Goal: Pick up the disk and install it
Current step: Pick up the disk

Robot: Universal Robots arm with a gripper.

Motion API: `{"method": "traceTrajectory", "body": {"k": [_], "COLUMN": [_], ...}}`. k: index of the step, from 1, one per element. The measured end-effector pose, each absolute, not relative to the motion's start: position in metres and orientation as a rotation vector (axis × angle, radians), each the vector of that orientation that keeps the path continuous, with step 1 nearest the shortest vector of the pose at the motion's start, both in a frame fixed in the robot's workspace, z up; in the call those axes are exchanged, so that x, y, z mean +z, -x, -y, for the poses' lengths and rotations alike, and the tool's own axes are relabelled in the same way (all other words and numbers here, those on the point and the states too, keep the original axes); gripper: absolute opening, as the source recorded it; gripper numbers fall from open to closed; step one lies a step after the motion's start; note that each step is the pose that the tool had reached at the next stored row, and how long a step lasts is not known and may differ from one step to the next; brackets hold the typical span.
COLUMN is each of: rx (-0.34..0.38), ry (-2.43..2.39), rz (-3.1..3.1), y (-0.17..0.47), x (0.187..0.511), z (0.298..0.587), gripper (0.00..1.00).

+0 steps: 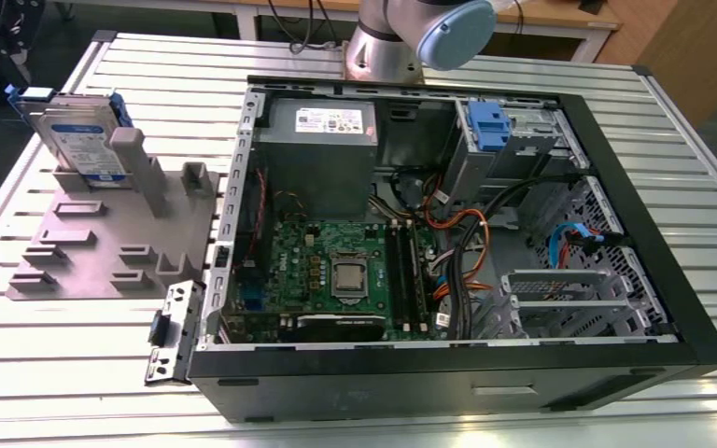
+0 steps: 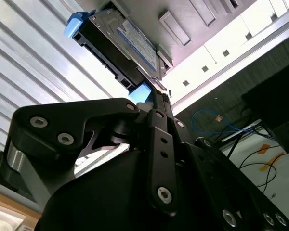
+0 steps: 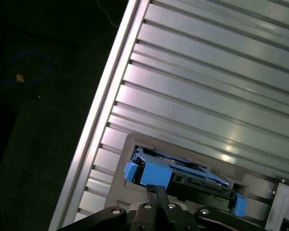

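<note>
Disk [image 1: 82,140] stands on edge in grey holder [image 1: 97,252] on tabletop [image 1: 72,373], beside open computer case [image 1: 458,364] (upright likely keeps edges graspable). Tool [image 3: 156,191] clenched empty, apart from disk, pointing toward it.

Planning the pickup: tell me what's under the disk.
The disk stands upright in a grey holder on the table; its lower edge is hidden by the holder's posts.
</note>
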State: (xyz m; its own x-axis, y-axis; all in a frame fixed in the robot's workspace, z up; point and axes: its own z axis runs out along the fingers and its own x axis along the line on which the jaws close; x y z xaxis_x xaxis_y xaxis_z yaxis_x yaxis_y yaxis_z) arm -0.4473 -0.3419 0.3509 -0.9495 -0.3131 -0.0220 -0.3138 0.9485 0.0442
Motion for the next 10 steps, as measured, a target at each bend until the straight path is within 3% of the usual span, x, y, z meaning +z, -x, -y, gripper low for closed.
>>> {"method": "traceTrajectory", "body": {"k": [10], "rx": [0.075], "ry": [0.597], "rz": [-3.07], "y": [0.4473], "x": [0.3509], "z": [0.3419], "gripper": [0.11]}}
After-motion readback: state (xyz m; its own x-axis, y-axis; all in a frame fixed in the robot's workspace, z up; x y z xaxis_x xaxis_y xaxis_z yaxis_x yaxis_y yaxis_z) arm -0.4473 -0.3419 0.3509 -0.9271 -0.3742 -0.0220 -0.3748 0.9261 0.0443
